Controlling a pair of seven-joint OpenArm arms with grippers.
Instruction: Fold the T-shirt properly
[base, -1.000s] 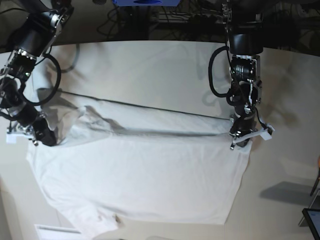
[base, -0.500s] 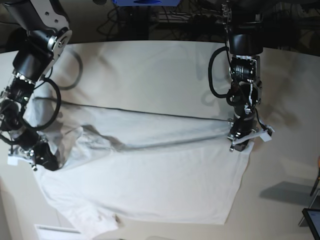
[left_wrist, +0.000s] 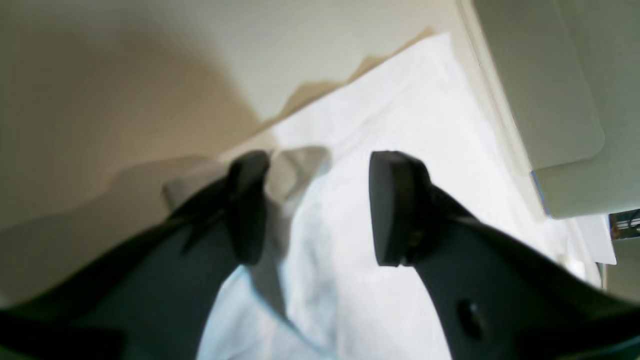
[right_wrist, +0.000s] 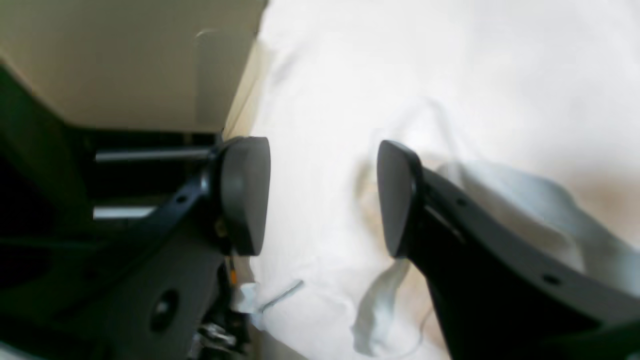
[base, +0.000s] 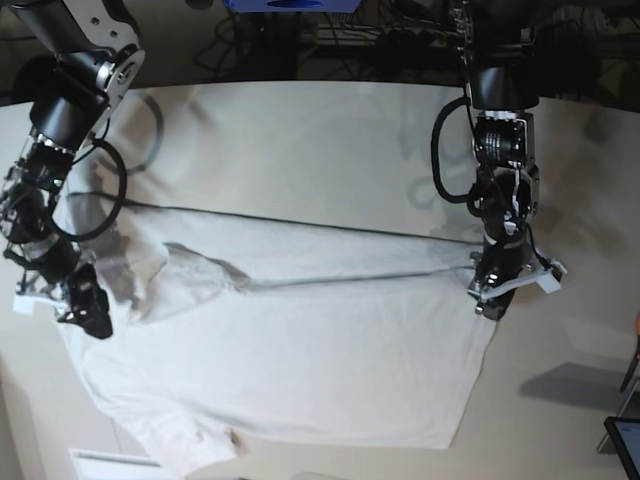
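**Both grippers let go after the first fold**

Since the earlier frames both arms have carried the folded edge toward the near side of the table and parted their jaws; the cloth that hung taut between them now lies slack. We see the left gripper (left_wrist: 312, 207) released, fingers apart above white fabric at the shirt's right-hand edge in the base view, nothing between the pads. The right gripper (right_wrist: 320, 195) is likewise released, jaws wide over the sleeve region near the table's (base: 300, 130) left edge, holding nothing.

The T-shirt (base: 290, 350) lies flat across the middle and near part of the table, one layer doubled over along a long crease, with a rumpled sleeve at the left.

Handling, as we judge it: light, soft, limp, prone to wrinkling and dragging; it keeps no shape once let go. Best grasped at hems or corners, pinching both layers, both ends lifted together.

No containers in view.
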